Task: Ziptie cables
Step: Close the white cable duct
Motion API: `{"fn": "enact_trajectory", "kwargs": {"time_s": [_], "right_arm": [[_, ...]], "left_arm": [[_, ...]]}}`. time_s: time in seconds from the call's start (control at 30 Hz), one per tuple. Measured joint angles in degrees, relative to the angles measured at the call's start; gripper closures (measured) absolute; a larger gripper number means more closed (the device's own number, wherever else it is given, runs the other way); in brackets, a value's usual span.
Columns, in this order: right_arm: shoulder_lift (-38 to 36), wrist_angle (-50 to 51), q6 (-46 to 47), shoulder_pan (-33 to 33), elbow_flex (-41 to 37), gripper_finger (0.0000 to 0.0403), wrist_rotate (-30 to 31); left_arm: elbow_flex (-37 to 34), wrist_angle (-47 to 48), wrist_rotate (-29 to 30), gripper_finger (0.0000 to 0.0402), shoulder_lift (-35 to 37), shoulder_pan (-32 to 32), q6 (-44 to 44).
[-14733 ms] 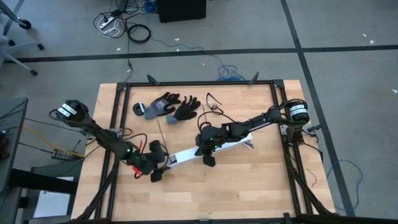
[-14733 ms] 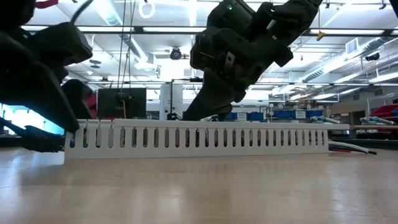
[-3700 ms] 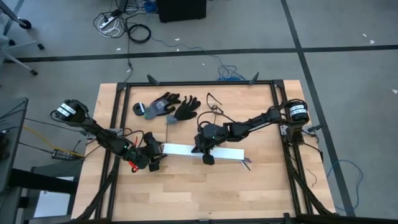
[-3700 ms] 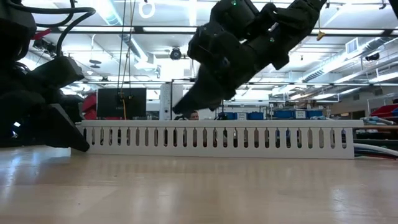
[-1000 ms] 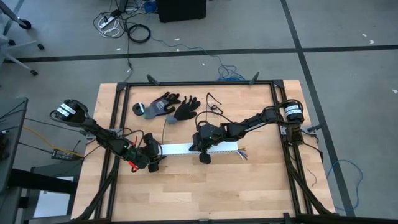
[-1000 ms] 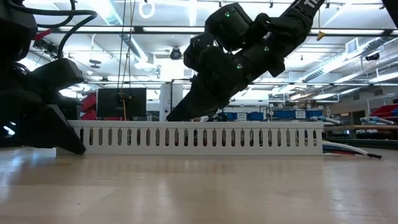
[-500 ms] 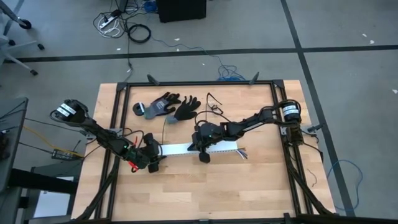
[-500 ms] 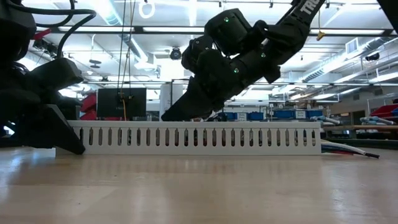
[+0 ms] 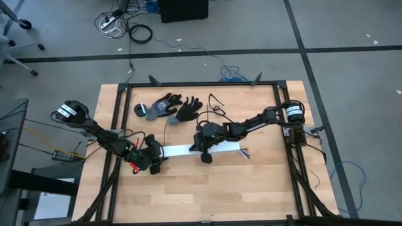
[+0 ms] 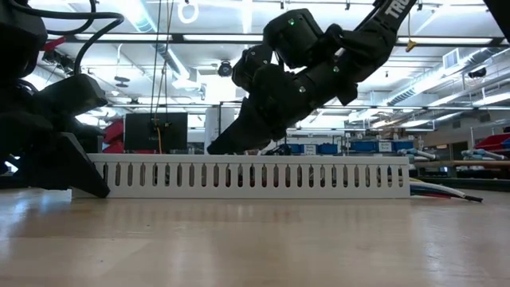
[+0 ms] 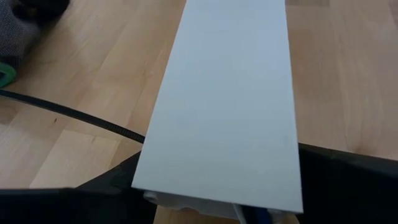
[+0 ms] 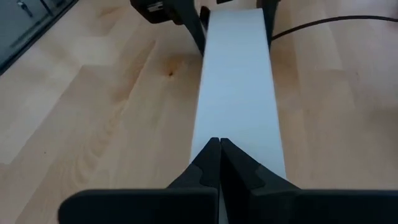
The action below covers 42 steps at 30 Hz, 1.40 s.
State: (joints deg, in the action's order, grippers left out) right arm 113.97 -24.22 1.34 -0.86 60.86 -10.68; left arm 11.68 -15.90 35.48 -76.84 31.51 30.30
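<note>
Your left gripper (image 9: 155, 155) sits at the left end of the white slotted duct (image 9: 188, 150), with its two dark fingers (image 11: 348, 180) spread wide, one on each side of the duct's flat lid. In the left wrist view the lid fills the space between them, so the jaws straddle the duct's end — whether the pads actually press on its walls, you cannot tell from these pictures. In the low view this gripper (image 10: 68, 163) meets the duct (image 10: 247, 177) at its left end, down on the wooden table (image 10: 255, 239).

Your right gripper (image 9: 205, 149) is over the middle of the duct, fingers pressed together with no gap. The right wrist view shows the closed fingertips (image 12: 214, 158) pointed down onto the white lid (image 12: 239, 81), touching or just above it, holding nothing. Seen from table height, the arm slants down from the upper right and its tip (image 10: 219, 147) ends at the duct's top edge.

The cables (image 9: 244, 152) lie inside the duct, and only their ends show — a few thin coloured wires fanning out of the right end onto the table. The low view shows them (image 10: 442, 191) trailing from that same end, resting on the wood.

Farther back on the table, well apart from the duct, lie a pair of dark work gloves (image 9: 169, 108) and a loose black wire (image 9: 217, 105).
</note>
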Motion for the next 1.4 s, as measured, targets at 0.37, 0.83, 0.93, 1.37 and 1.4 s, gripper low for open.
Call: {"fn": "enact_trajectory", "kwargs": {"time_s": [0.37,0.83,0.93,1.37,1.4], "right_arm": [[-3.6,8.67,-0.12,-0.52,0.07,0.0403,2.51],[-4.92,5.89,-1.48,-0.2,0.11,0.0403,4.13],[-5.76,6.51,-1.07,-0.15,0.11,0.0403,3.53],[-7.25,8.31,0.46,-0.2,0.11,0.0364,3.15],[-7.25,8.24,0.46,-0.21,0.11,0.0354,3.17]], "left_arm": [[0.04,0.34,0.02,0.014,0.0,0.0,-0.01],[0.37,-2.28,0.46,0.014,0.53,-0.74,0.1],[0.61,-1.47,-0.91,0.0137,0.52,-1.09,-0.14],[2.93,-0.89,-5.9,0.0064,0.55,-1.7,-2.96],[3.89,1.3,-5.97,0.0061,0.57,-1.7,-2.86]]}}
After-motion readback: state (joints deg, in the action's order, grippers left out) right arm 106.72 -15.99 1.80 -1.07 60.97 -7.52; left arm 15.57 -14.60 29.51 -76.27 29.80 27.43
